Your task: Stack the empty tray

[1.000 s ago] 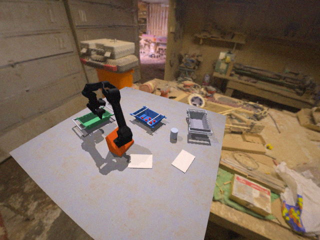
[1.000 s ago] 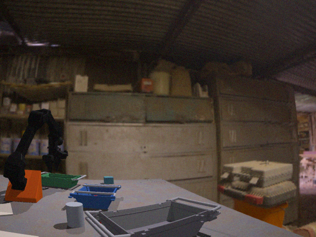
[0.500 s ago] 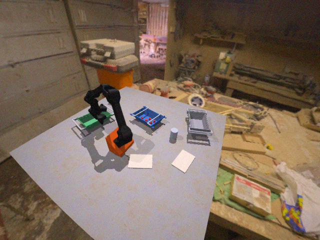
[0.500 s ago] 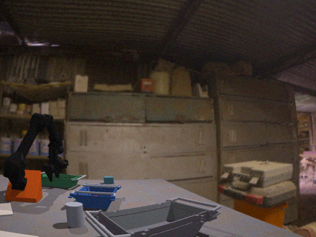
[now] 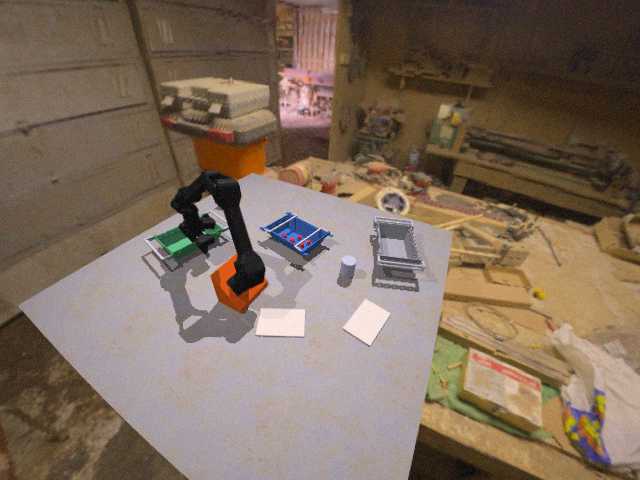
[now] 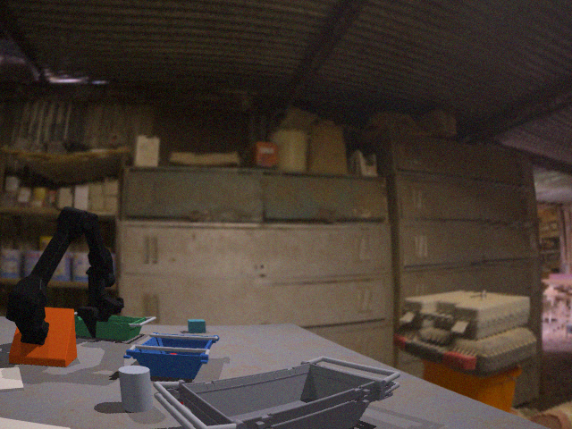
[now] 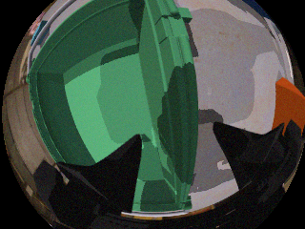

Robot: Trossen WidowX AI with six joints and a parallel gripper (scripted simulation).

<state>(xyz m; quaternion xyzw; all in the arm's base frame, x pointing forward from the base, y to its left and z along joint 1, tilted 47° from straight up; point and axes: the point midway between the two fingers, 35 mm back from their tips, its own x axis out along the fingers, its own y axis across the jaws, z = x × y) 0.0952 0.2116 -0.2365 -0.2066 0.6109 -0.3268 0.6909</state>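
Observation:
The blue tray (image 5: 297, 226) (image 6: 171, 365) holds several small red blocks (image 5: 292, 239) (image 6: 172, 354). Its two wire bars lie across its top, one near each end. The empty green tray (image 5: 178, 251) (image 6: 117, 330) (image 7: 185, 114) stands level on the table, its wire bars out beyond its ends. My gripper (image 5: 200, 244) (image 6: 98, 328) (image 7: 178, 133) is open at the green tray's long side nearer the orange base. In the wrist view one finger is over the tray's inside and the other outside that wall, with the wall between them. Finger contact cannot be told.
A grey tray (image 5: 378, 242) (image 6: 277, 382) with bars out stands at the table's far side. A pale cylinder (image 5: 347, 267) (image 6: 135, 389) stands between it and the orange base (image 5: 227, 289) (image 6: 60, 341). Two flat white plates (image 5: 280, 322) (image 5: 367, 321) lie nearby. A teal block (image 6: 196, 325) lies beyond the blue tray.

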